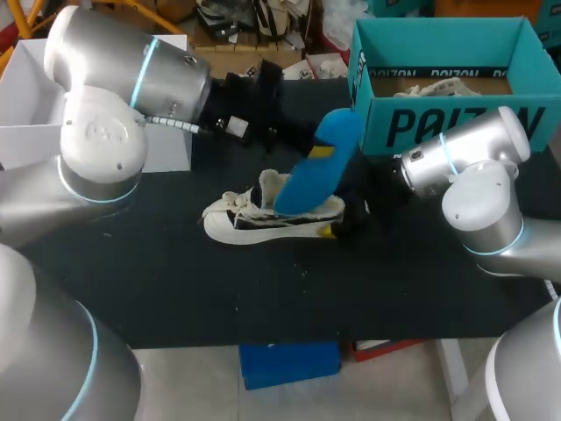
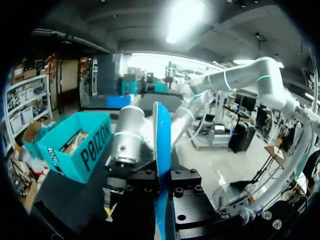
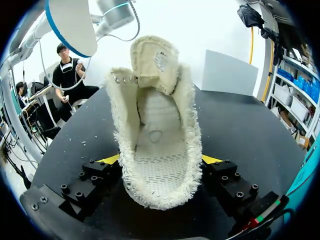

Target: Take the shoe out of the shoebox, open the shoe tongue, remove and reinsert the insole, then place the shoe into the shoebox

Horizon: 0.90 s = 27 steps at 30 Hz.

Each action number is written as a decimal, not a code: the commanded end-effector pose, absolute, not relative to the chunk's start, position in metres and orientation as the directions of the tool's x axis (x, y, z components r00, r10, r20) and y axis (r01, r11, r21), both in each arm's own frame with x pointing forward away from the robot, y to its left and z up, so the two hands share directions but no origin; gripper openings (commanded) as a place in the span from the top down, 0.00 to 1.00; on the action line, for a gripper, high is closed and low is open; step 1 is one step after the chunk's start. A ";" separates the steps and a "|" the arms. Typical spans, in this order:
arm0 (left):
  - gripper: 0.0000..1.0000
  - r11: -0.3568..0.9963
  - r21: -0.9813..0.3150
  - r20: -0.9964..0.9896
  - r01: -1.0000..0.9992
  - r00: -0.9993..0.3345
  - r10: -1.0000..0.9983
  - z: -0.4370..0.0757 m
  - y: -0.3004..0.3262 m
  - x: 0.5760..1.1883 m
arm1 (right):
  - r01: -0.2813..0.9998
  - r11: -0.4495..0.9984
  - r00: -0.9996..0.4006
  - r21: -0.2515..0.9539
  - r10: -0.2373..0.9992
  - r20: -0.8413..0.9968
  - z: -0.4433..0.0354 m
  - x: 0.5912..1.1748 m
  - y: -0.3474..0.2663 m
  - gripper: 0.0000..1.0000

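My right gripper [image 3: 160,167] pinches the heel of the cream canvas shoe [image 1: 263,217] from both sides. It pins the frayed-edged shoe on its sole near the middle of the black table [image 1: 175,281], toe toward the left edge. My left gripper [image 2: 162,187] is pressed together on the blue foam insole [image 1: 320,167], which stands tilted over the shoe with its lower end well above the opening.

I judge the insole step is in hand. To seat it well, I'd hold the heel clamp firm and leave the padded tongue [image 3: 152,60] lifted clear of the opening. Then I'd steer the insole's low end along the inner floor toward the toe, flattening the angle so it neither buckles nor snags the frayed collar.

The teal cardboard shoebox [image 1: 421,103] sits at the far right corner, just behind my right arm; something pale lies inside that I can't identify. A white open box [image 1: 26,88] stands at the far left corner. Neither blocks the insole's path.
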State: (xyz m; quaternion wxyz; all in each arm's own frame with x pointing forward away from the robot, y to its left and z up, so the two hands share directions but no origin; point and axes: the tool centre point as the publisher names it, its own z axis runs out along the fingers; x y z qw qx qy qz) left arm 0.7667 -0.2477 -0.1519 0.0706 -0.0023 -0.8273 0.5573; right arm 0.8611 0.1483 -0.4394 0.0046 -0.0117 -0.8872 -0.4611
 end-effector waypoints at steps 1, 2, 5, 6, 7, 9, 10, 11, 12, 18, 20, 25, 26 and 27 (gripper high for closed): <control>1.00 0.324 -0.943 0.145 -0.082 -0.974 0.175 -0.138 -0.236 0.771 | 0.026 0.575 -1.000 0.818 0.017 0.020 -0.442 0.861 0.148 1.00; 1.00 0.316 -0.945 0.152 -0.087 -0.971 0.186 -0.134 -0.235 0.771 | 0.026 0.575 -1.000 0.818 0.017 0.020 -0.442 0.861 0.148 1.00; 1.00 0.309 -0.947 0.157 -0.091 -0.968 0.195 -0.130 -0.233 0.772 | 0.026 0.575 -1.000 0.818 0.017 0.020 -0.442 0.861 0.148 1.00; 1.00 0.309 -0.947 0.157 -0.091 -0.968 0.195 -0.130 -0.233 0.772 | 0.026 0.575 -1.000 0.818 0.017 0.020 -0.442 0.861 0.148 1.00; 1.00 0.309 -0.947 0.157 -0.091 -0.968 0.195 -0.130 -0.233 0.772 | 0.026 0.575 -1.000 0.818 0.017 0.020 -0.442 0.861 0.148 1.00; 1.00 0.309 -0.947 0.157 -0.091 -0.968 0.195 -0.130 -0.233 0.772 | 0.026 0.575 -1.000 0.818 0.017 0.020 -0.442 0.861 0.148 1.00; 1.00 0.309 -0.947 0.157 -0.091 -0.968 0.195 -0.130 -0.233 0.772 | 0.026 0.575 -1.000 0.818 0.017 0.020 -0.442 0.861 0.148 1.00; 1.00 0.309 -0.947 0.157 -0.091 -0.968 0.195 -0.130 -0.233 0.772 | 0.026 0.575 -1.000 0.818 0.017 0.020 -0.442 0.861 0.148 1.00; 1.00 0.309 -0.947 0.157 -0.091 -0.968 0.195 -0.130 -0.233 0.772 | 0.026 0.575 -1.000 0.818 0.017 0.020 -0.442 0.861 0.148 1.00; 1.00 0.309 -0.947 0.157 -0.091 -0.968 0.195 -0.130 -0.233 0.772 | 0.026 0.575 -1.000 0.818 0.017 0.020 -0.442 0.861 0.148 1.00; 1.00 0.309 -0.947 0.157 -0.091 -0.968 0.195 -0.130 -0.233 0.772 | 0.026 0.575 -1.000 0.818 0.017 0.020 -0.442 0.861 0.148 1.00; 1.00 0.289 -0.949 0.189 -0.129 -0.963 0.190 -0.128 -0.231 0.773 | 0.026 0.575 -1.000 0.818 0.017 0.020 -0.442 0.861 0.148 1.00; 1.00 0.260 -0.947 0.242 -0.190 -0.953 0.183 -0.124 -0.229 0.773 | 0.026 0.575 -1.000 0.818 0.017 0.020 -0.442 0.861 0.148 1.00; 1.00 0.230 -0.947 0.265 -0.224 -0.950 0.167 -0.120 -0.228 0.775 | 0.026 0.575 -1.000 0.818 0.017 0.020 -0.442 0.861 0.148 1.00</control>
